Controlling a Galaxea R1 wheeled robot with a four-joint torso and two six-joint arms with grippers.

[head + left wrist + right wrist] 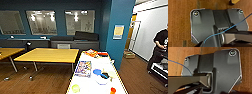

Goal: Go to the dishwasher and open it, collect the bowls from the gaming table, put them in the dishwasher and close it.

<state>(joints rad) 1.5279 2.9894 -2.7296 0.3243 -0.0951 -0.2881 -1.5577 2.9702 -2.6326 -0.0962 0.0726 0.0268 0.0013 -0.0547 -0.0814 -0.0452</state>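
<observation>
The gaming table (86, 83), long with a white top, runs away from me in the lower middle of the head view. A colourful board game (83, 68) lies on its left side. Beside it, towards the right, sit a blue bowl (97, 72), a white bowl (101, 80) and a pale green bowl (112, 74). Another green bowl (75, 88) stands close to the near left edge. The dishwasher is out of view. Both wrist views look down past the robot's dark plates onto brown wood floor (179, 25).
Two yellow-topped tables (47, 55) stand to the left on the wood floor. A teal column (117, 32) rises behind the white table's far end. A person (160, 47) stands at the right by a dark rig. An orange cup (113, 90) and coloured packets (93, 53) also lie on the white table.
</observation>
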